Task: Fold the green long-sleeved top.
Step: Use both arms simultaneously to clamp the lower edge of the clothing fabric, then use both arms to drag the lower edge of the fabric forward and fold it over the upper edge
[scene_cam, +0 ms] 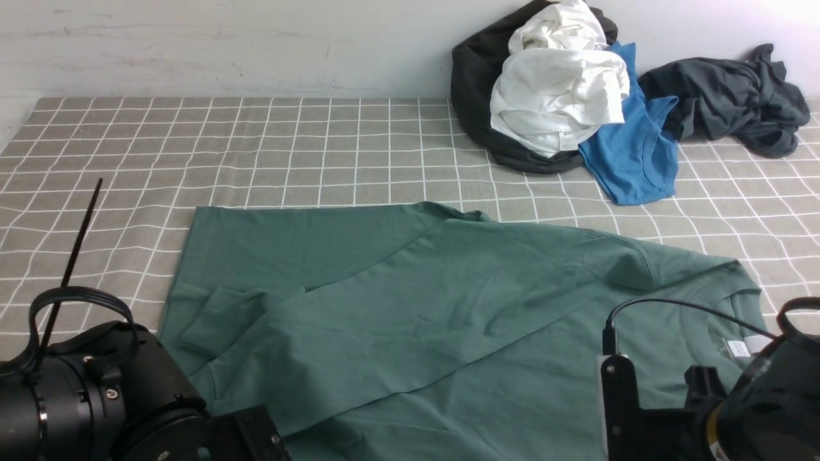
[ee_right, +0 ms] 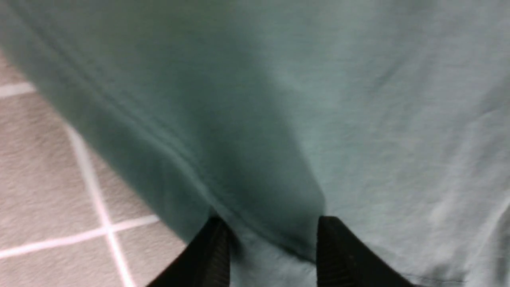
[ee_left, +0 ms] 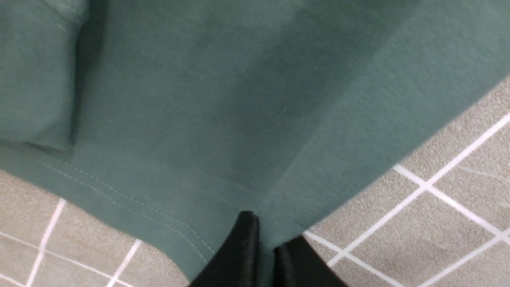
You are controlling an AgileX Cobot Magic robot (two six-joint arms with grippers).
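Two end effectors are working on the green long-sleeved top [scene_cam: 416,320]. The left end effector [ee_left: 259,239] is pinching its edge tight. The right end effector [ee_right: 275,239] is standing apart, with cloth bunching between its tips. The top is lying wide across the middle and bottom of the front view. White, black, blue and dark grey clothes [scene_cam: 551,96] are sitting at the upper right.

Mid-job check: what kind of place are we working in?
Probably a cloth-folding test station rather than a home: two robot arms face a grid-patterned tablecloth against a scuffed white wall, with a spread green top and a heap of mixed clothing beyond it.
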